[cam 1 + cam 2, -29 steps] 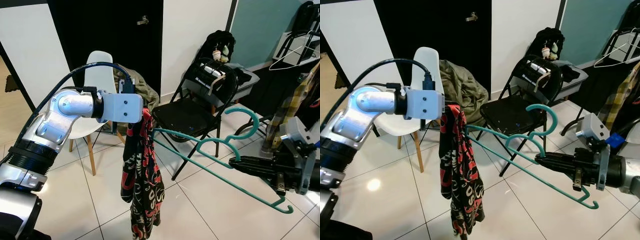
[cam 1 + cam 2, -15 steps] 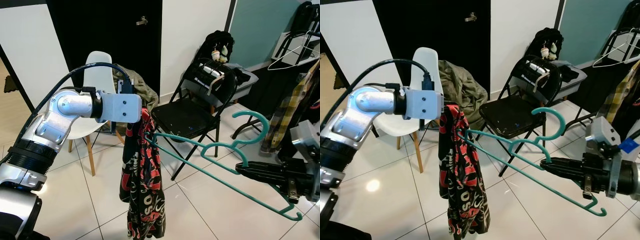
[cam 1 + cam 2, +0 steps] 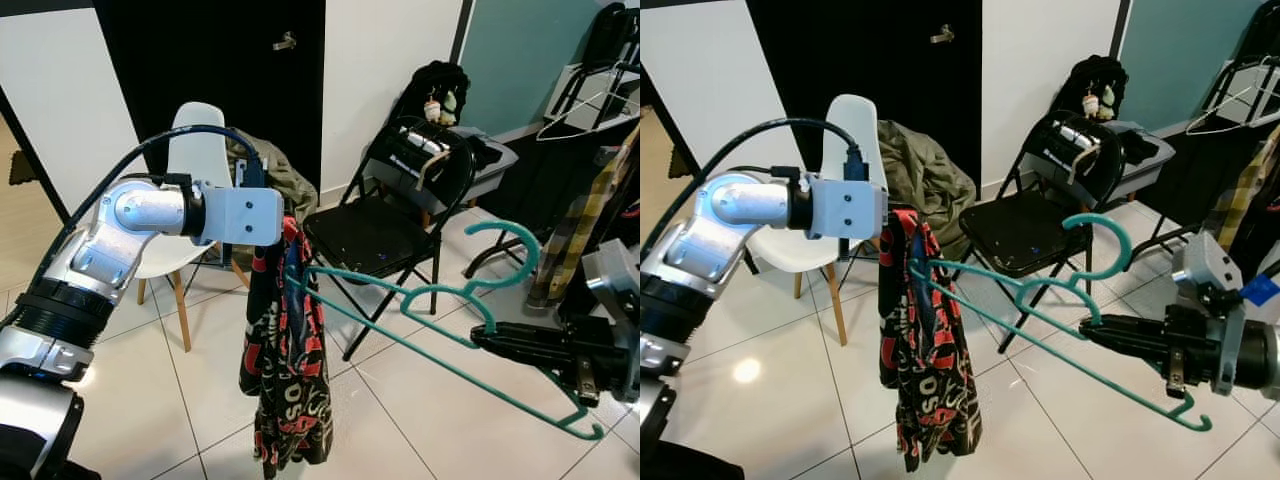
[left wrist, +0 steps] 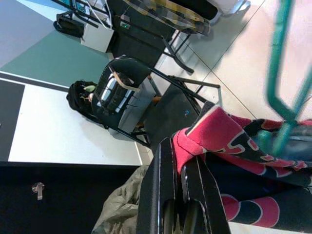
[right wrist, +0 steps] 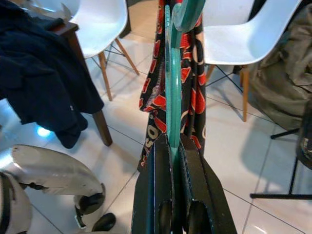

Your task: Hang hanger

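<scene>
A black-and-red patterned garment hangs from my left gripper, which is shut on its top edge at chest height. My right gripper is shut near the neck of a teal plastic hanger, held nearly level with its hook toward the right. The hanger's far shoulder end reaches the garment's upper part and sits against or inside the cloth. In the right wrist view the hanger runs edge-on from the fingers straight to the garment.
A black folding chair loaded with bags stands behind the hanger. A white chair with an olive jacket is behind the garment. A clothes rack with hanging clothes is at the right. The floor is white tile.
My right gripper drew back to the right, then pushed the hanger's far end leftward into the garment. The garment's lower part has swung and spread a little.
</scene>
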`<state>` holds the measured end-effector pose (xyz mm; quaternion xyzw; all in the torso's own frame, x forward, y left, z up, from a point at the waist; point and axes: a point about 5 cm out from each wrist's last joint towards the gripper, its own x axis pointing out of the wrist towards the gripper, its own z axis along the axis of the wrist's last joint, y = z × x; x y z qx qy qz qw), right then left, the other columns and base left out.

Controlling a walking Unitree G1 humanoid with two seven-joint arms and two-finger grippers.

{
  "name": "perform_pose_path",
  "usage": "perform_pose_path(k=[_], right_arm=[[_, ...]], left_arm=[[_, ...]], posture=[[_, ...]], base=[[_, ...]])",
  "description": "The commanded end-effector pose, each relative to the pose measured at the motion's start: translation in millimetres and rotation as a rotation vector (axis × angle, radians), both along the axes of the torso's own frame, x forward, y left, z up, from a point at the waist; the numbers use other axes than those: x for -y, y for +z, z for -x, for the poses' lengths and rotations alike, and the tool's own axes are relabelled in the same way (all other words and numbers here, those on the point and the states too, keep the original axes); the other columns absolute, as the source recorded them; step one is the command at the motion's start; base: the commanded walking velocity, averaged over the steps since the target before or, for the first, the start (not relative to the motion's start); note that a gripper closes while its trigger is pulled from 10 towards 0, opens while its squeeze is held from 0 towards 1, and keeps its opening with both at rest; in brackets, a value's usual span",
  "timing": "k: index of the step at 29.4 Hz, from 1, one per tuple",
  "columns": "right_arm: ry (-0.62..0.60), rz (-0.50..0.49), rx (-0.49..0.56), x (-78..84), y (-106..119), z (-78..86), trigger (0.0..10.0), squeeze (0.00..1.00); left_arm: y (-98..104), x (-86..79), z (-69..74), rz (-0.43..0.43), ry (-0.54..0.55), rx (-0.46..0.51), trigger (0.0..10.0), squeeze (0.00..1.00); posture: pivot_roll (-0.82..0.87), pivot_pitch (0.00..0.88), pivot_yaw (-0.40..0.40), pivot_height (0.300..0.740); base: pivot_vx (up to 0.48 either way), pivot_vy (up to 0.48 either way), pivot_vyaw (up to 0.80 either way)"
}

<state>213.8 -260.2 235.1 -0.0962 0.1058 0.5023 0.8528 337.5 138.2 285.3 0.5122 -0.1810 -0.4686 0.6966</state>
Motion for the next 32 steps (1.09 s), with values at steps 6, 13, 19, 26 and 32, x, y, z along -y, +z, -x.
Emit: perform_pose_path(k=[6,13,19,26,32], right_arm=[[-0.045,0.033,0.057,1.3,4,-9.5,10.0,0.0],[-0.038,0.036,0.057,-2.0,2,-12.3,10.0,0.0],[0.053,-0.004,0.021,-25.2,-9,-16.5,10.0,0.0],[0.152,-0.034,-0.009,-49.6,-20,-22.8,10.0,0.0],[0.176,-0.037,-0.005,-54.7,-20,-26.4,10.0,0.0]], left_arm=[[17,3.3,7.5,0.024,-0.049,0.047,10.0,0.0],[19,8.6,12.1,0.036,-0.086,0.045,10.0,0.0],[16,19.1,15.1,0.034,-0.134,0.034,10.0,0.0],[13,23.3,11.9,-0.005,-0.137,0.038,10.0,0.0],[13,26.2,15.5,-0.016,-0.168,0.032,10.0,0.0]], posture=[[-0.05,0.0,0.016,0.74],[-0.05,0.0,0.015,0.74],[-0.06,0.0,0.017,0.74],[-0.05,0.0,0.018,0.74],[-0.05,0.0,0.012,0.74]], base=[[0.0,0.0,0.0],[0.0,0.0,0.0],[0.0,0.0,0.0],[0.0,0.0,0.0],[0.0,0.0,0.0]])
